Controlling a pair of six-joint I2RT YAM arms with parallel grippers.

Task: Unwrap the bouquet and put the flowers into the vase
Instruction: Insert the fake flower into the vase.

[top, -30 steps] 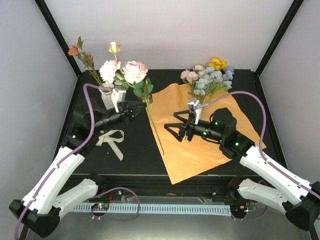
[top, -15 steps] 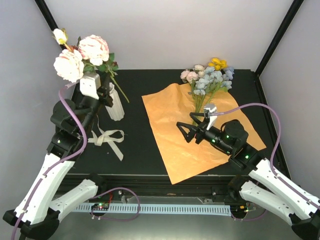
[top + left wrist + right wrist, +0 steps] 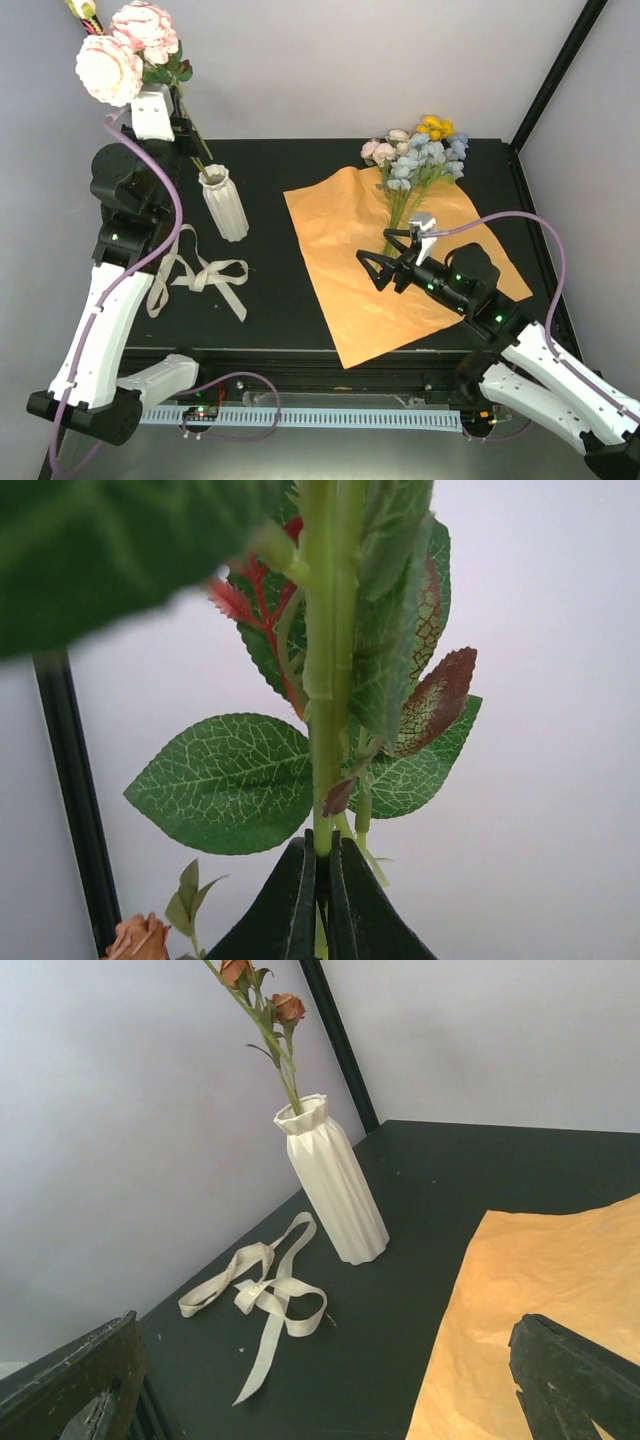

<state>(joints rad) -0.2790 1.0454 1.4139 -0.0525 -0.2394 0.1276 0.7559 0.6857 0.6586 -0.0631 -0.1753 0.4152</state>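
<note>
Both arms share one build. Behind each pincer sits a black wrist housing (image 3: 462,268) with a small green light (image 3: 431,286), and further back come long white shells (image 3: 100,320) linked by black joints. The left gripper (image 3: 183,130) has slim black fingers (image 3: 285,910) that taper to thin tips, with a white block (image 3: 152,112) right behind them. The right gripper (image 3: 383,255) has black fingers (image 3: 570,1370) shaped as hollow triangles, matte and gritty. A purple cable (image 3: 172,205) trails back from each wrist.
</note>
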